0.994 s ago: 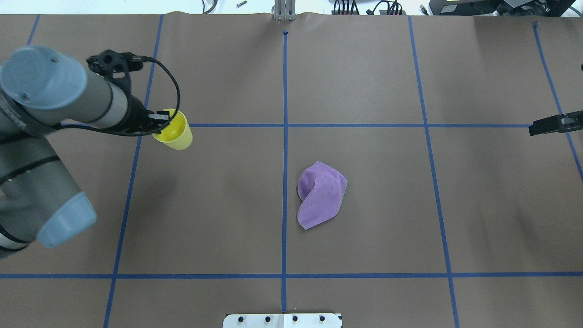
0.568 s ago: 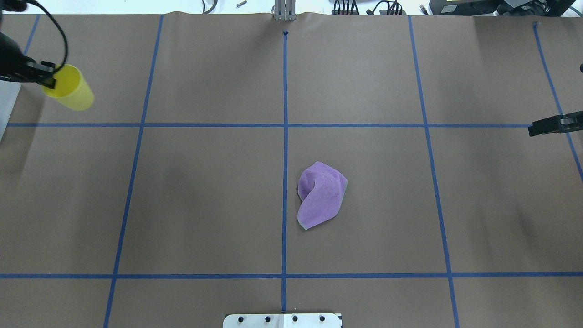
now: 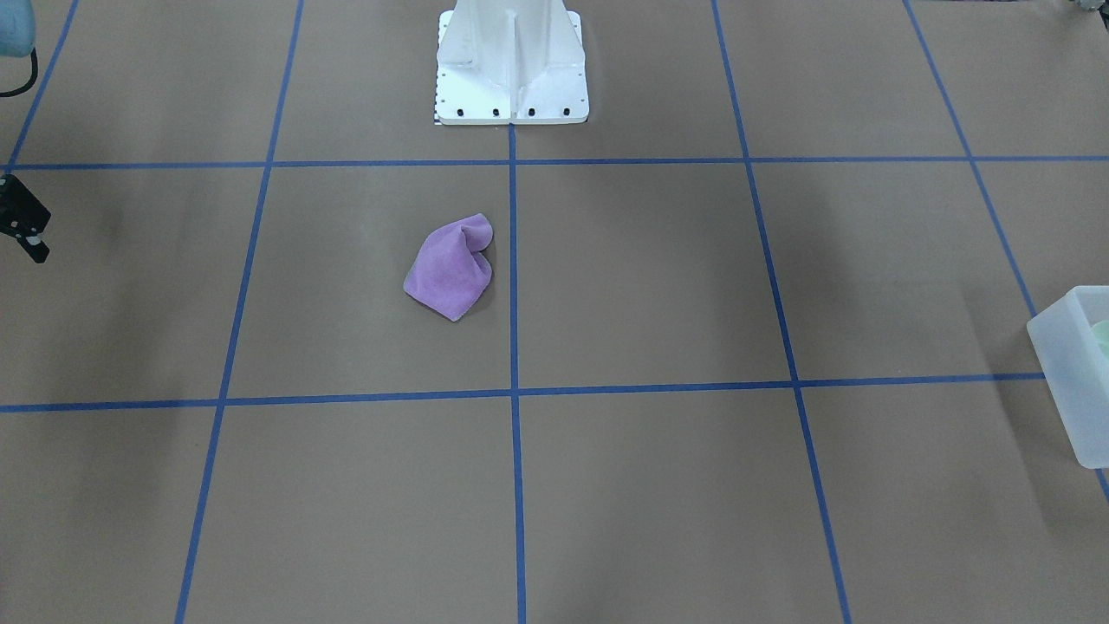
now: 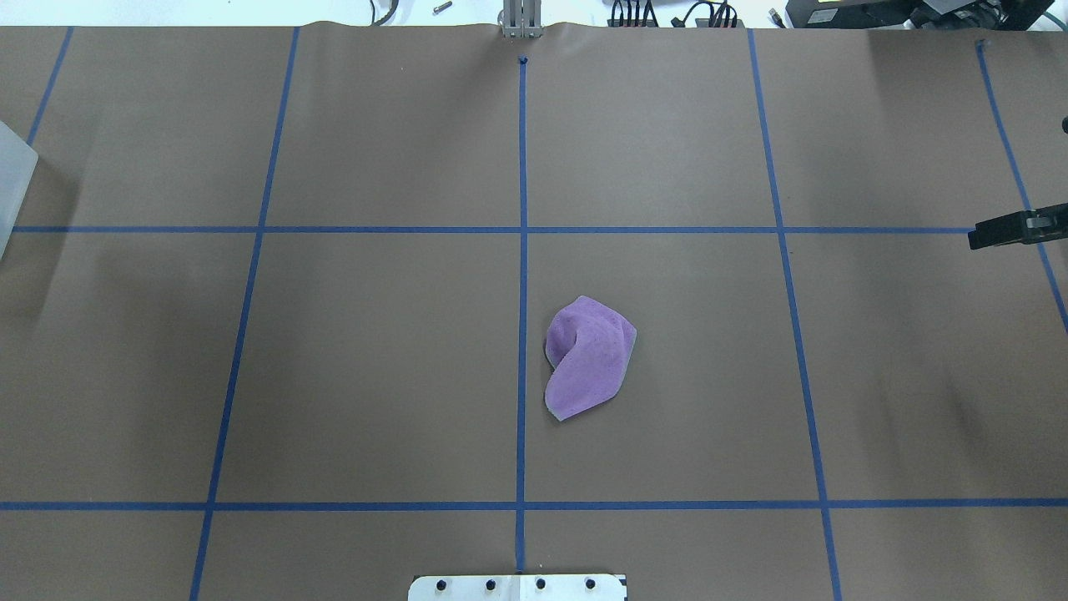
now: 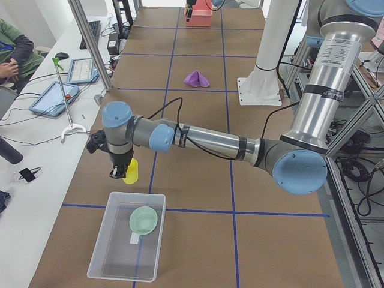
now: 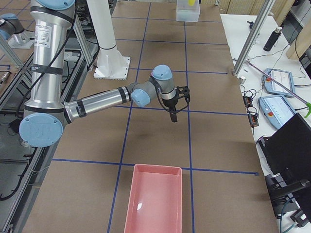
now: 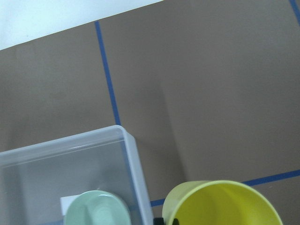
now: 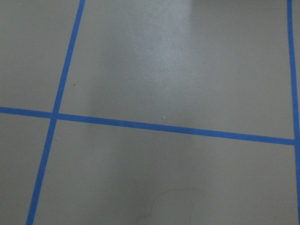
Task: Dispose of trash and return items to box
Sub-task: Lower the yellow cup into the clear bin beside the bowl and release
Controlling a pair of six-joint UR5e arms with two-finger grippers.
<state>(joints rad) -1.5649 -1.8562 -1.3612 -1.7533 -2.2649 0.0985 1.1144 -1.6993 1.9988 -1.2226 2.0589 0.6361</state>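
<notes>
The purple cloth (image 4: pixel 588 359) lies crumpled near the table's middle, also in the front view (image 3: pixel 450 273), with no gripper near it. At the table's left end stands the frosted box (image 5: pixel 161 237), its corner close in the left wrist view (image 7: pixel 126 140). The pale green bowl (image 5: pixel 144 220) sits inside it. My left gripper (image 5: pixel 118 173) is shut on the rim of a yellow cup (image 7: pixel 220 204), which hangs just outside the box's wall. My right gripper (image 4: pixel 974 237) hovers at the far right over bare paper. It shows edge-on, so I cannot tell its state.
A pink tray (image 6: pixel 155 199) stands at the table's right end. The white robot base (image 3: pixel 511 69) sits at the robot's edge of the table. A side table with tablets (image 5: pixel 57 96) and a seated person (image 5: pixel 12 54) runs along the operators' side.
My left arm has carried the yellow cup leftward, out of the overhead view, to the box. The cloth and the right gripper have not moved.
</notes>
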